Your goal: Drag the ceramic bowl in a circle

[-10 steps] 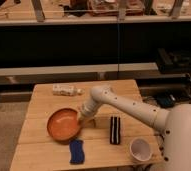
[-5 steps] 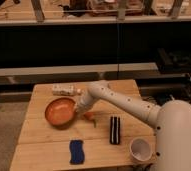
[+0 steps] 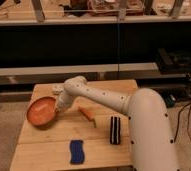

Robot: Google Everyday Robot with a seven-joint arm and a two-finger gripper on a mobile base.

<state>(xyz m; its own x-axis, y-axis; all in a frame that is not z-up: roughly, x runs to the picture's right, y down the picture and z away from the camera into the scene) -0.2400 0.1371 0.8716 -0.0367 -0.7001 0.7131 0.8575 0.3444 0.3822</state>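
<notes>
The ceramic bowl (image 3: 40, 110), wide, shallow and orange-terracotta, sits on the left part of the wooden table (image 3: 49, 150), near its left edge. My gripper (image 3: 58, 109) is at the bowl's right rim, at the end of the white arm (image 3: 96, 97) that reaches in from the right. The gripper's tip is right against the rim, partly hidden by the wrist.
A slim orange carrot (image 3: 88, 114) lies just right of the bowl. A blue sponge (image 3: 77, 151) lies at the front. A black and white striped object (image 3: 115, 130) stands at the right. A small white item (image 3: 57, 89) sits at the table's back. The robot's white body (image 3: 151, 135) covers the table's right side.
The bowl has been dragged left and back across the table with the gripper at its rim. The carrot is now uncovered. The white cup at front right is no longer visible.
</notes>
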